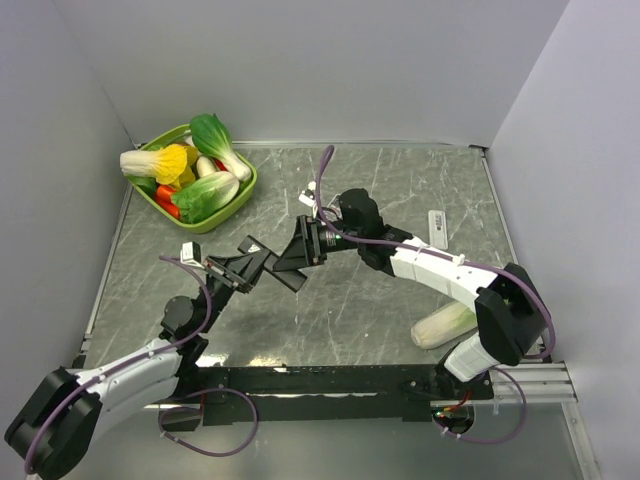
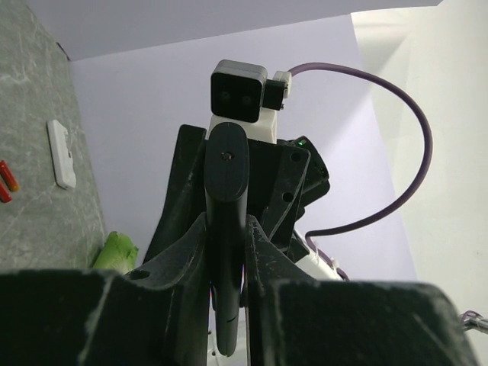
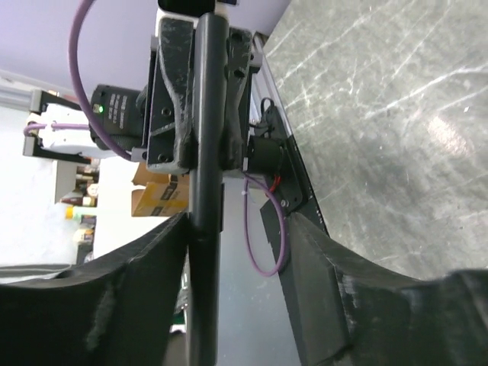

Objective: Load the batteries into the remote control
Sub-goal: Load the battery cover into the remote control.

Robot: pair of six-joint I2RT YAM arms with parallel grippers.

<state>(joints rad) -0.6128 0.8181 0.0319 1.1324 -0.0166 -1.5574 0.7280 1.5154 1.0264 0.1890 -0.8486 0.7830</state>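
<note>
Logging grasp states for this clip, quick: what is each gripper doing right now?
Left gripper: closed, holding the remote control edge-on.
Right gripper: open, jaws spread on either side of the remote control, not clamping it.

Robot lab cell: plain partition walls [image 1: 300, 70] boxing a marbled tabletop [image 1: 380, 300].

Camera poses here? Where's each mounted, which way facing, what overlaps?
Top external: above and behind the bases, looking down on the grey marble table; both arms, left gripper and right gripper close together mid-table.
Left wrist: along its own fingers, shut on the slim black remote control, facing the right gripper and walls.
Right wrist: along its own open fingers, facing the left gripper and the near table edge.
Shared: both wrist views show the remote and the opposite gripper.
</note>
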